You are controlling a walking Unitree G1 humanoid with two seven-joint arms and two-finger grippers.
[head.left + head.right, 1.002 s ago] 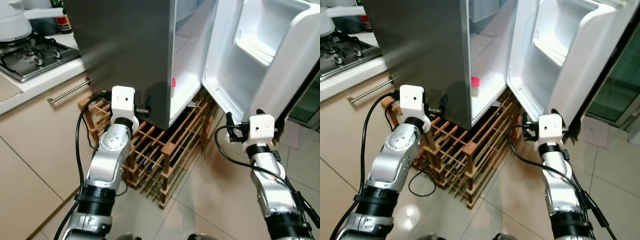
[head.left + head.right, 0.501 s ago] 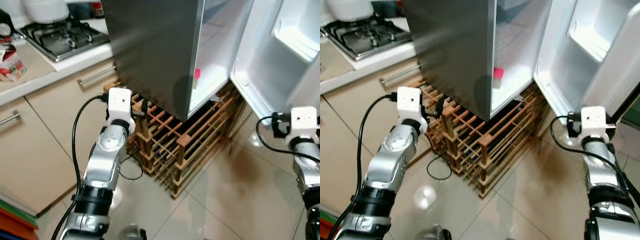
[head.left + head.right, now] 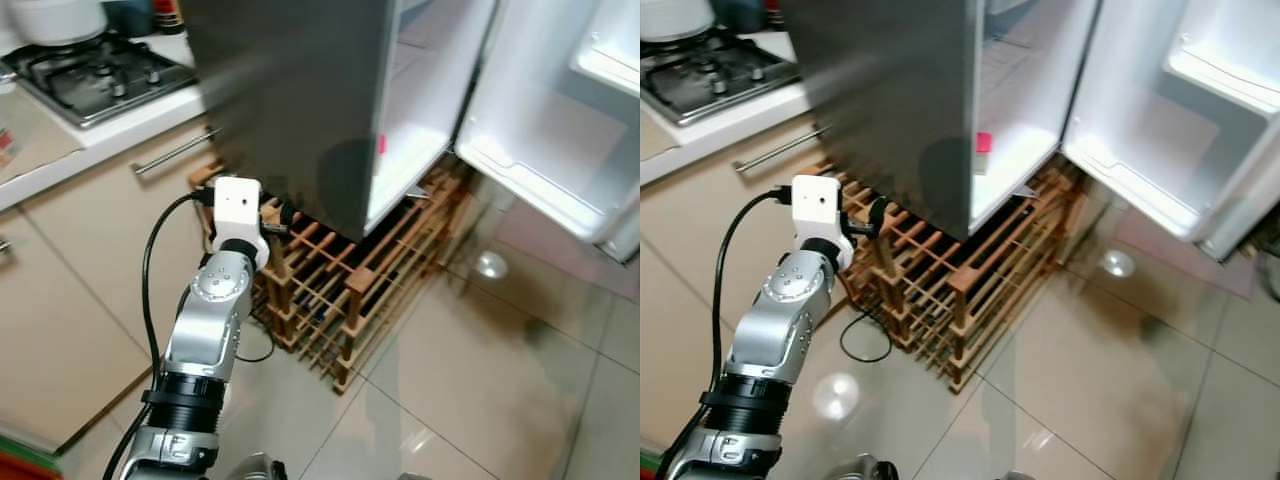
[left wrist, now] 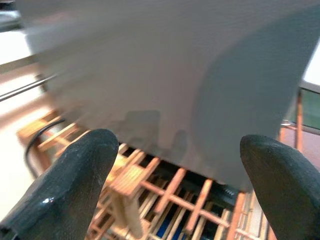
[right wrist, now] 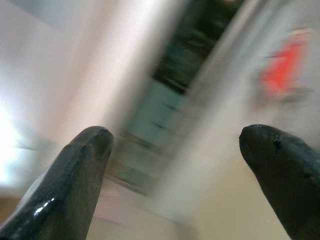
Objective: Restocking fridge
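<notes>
I'm standing before the fridge (image 3: 300, 100), its grey side facing me and its door (image 3: 1160, 110) swinging wide open to the right. White inside is showing, with a small pink-capped item (image 3: 982, 147) sitting low at the fridge's front edge; too small to tell what it is. Under and in front of the fridge a wooden rack (image 3: 340, 290) is resting on the tiled floor (image 3: 480, 380).

My left gripper (image 4: 175, 165) is reaching out at the near left, close to the rack and the fridge's lower corner, fingers (image 4: 65, 185) spread wide and holding nothing. In the wrist view the grey fridge side and rack slats are showing between them. A black cable (image 3: 155, 290) is looping along my left arm.

My right gripper (image 5: 180, 165) is also spread apart and gripping nothing; its wrist view is badly blurred, with a red smear I can't make out.

Far left, a stove (image 3: 90, 75) is sitting on the counter (image 3: 60, 150), with cabinet handle (image 3: 170, 152) below.
</notes>
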